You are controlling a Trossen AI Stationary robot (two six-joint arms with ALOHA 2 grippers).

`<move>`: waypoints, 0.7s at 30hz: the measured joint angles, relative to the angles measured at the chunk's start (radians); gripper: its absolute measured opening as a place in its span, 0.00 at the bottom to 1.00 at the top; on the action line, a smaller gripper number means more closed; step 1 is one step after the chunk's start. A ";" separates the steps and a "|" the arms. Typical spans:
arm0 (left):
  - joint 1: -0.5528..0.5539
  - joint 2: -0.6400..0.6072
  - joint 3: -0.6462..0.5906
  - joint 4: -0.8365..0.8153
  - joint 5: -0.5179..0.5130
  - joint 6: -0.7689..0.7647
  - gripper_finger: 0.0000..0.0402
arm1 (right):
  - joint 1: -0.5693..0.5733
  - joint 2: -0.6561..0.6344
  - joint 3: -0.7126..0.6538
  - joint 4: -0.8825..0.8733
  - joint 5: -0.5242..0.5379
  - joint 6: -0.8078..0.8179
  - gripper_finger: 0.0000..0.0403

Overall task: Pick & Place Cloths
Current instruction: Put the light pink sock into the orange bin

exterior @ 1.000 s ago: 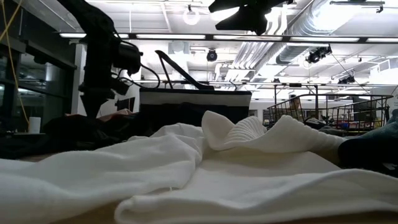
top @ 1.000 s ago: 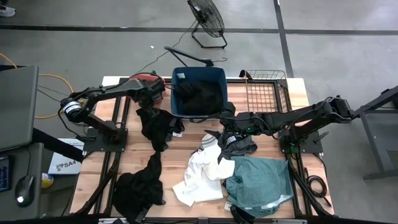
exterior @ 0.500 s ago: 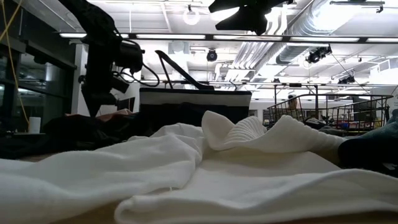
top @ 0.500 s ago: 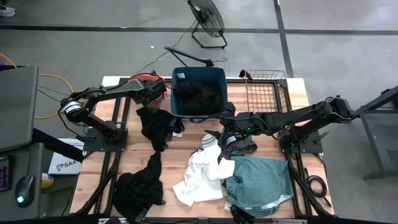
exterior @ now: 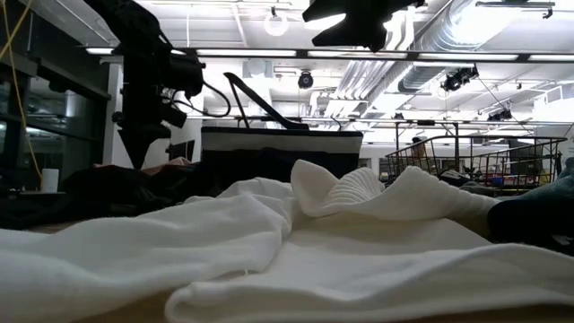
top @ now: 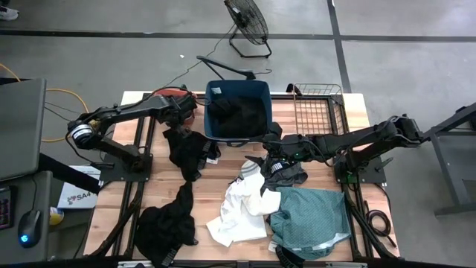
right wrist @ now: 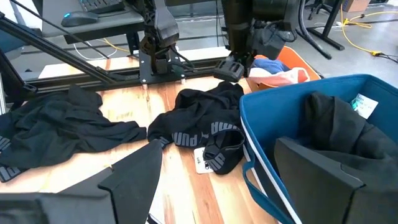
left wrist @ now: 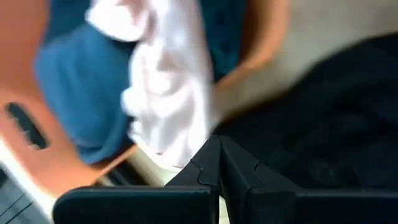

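Two risks from here. Left gripper (top: 181, 113) hangs just in front of the orange basin (top: 175, 95), jaws together on nothing — a drop there misses the black garment (top: 190, 149) beside it. Right gripper (top: 274, 155), jaws apart, hovers by the navy tub (top: 212, 112) over a dark patterned piece (top: 286, 173) — could snag two layers. Count on the tabletop (top: 230, 167): two black heaps, second at (top: 167, 223), one white (top: 242, 208), one teal (top: 309, 219), the patterned one; black cloth in the tub (top: 238, 113), pink and blue in the basin (left wrist: 168, 106).
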 joint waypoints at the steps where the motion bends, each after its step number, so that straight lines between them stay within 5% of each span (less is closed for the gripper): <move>1: 0.000 -0.003 0.000 -0.006 0.032 0.008 0.00 | 0.000 0.000 0.000 0.000 0.000 0.000 0.75; 13: -0.005 0.018 -0.088 0.080 0.032 0.006 0.00 | 0.000 0.000 0.000 -0.001 -0.001 0.018 0.75; 21: -0.005 0.018 -0.096 0.075 -0.143 -0.025 0.00 | 0.000 0.000 0.000 0.000 0.002 0.016 0.75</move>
